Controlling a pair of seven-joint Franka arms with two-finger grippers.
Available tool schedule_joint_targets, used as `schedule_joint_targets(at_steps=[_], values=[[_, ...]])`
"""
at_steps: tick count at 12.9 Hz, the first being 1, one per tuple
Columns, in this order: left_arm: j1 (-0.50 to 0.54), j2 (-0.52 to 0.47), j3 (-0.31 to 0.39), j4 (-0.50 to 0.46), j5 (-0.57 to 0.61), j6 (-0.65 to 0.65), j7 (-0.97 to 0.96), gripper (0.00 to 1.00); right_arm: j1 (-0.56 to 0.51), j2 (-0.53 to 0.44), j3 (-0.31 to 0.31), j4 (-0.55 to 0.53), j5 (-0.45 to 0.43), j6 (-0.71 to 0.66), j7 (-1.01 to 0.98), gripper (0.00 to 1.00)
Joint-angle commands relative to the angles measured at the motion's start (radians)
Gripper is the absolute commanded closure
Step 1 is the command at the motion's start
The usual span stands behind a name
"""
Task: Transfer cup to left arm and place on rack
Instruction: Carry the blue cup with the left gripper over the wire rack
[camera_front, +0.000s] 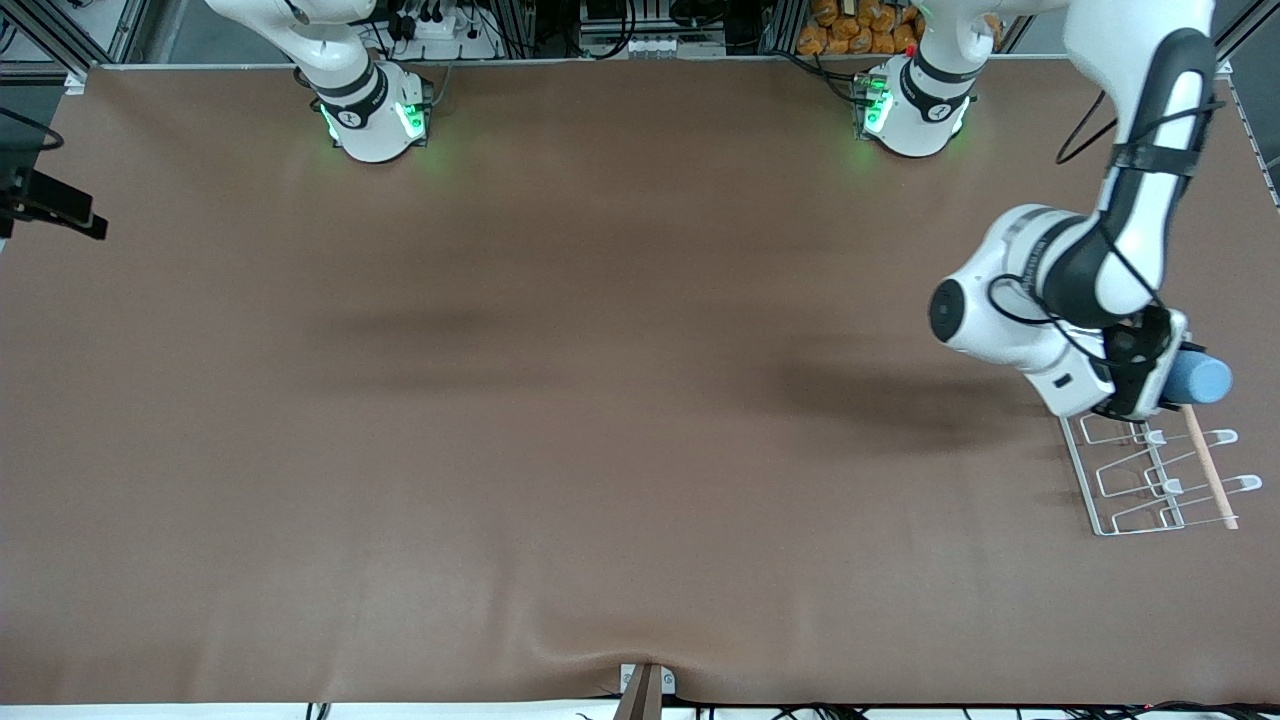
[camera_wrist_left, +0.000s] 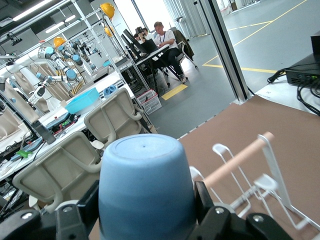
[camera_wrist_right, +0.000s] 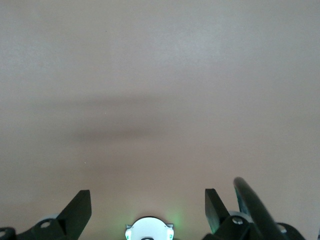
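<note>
My right arm (camera_front: 340, 70) waits up by its base, at its own end of the desk (camera_front: 560, 400). My right pincer (camera_wrist_right: 147, 207) hangs over bare brown desk, and its two black fingers (camera_wrist_right: 77, 210) stand wide apart with nothing between them. Under it I can see the green light of that arm's base.

The middle of the desk is plain brown with soft shadows on it.

My left arm (camera_front: 1110, 250) bends down at the other end of the desk. My left pincer (camera_front: 1165, 375) is squeezed tight on the cup (camera_front: 1198, 378). The cup is blue and lies on its side in my grip, with one round end sticking out away from the arm. In the left wrist view the cup (camera_wrist_left: 145, 192) fills the space between my two black fingers (camera_wrist_left: 202, 200), and its flat end faces out toward the room.

The cup is up in the air, over the end of the rack (camera_front: 1150, 480) that is farther from the front camera. I cannot tell if it touches the rack. The rack is made of white wire with several loops that have white tips. A pale wooden stick (camera_front: 1208, 465) runs along one side of it. The rack sits flat on the desk.
</note>
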Motion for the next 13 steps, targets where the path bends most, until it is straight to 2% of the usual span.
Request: schedule_joint_targets(at_steps=[1,4,6,7,13], values=[[0.032,-0.012,-0.011,-0.002,0.038,0.022,-0.001,0.9,-0.019,-0.042,0.007,-0.033,-0.044,0.006,-0.049,0.0],[0.042,0.031,-0.007,0.023,0.046,0.056,-0.027,0.9,-0.019,-0.042,0.009,-0.038,-0.012,0.009,0.021,0.0],[0.042,0.064,-0.006,0.031,0.069,0.057,-0.036,0.9,-0.02,-0.039,0.009,-0.058,0.075,0.018,0.12,0.0],[0.042,0.08,-0.004,0.036,0.078,0.059,-0.056,0.9,-0.02,-0.036,0.009,-0.067,0.083,0.019,0.138,0.0],[0.049,0.132,0.0,0.037,0.107,0.063,-0.12,0.89,-0.014,-0.031,0.006,-0.075,0.044,0.045,0.137,0.0]])
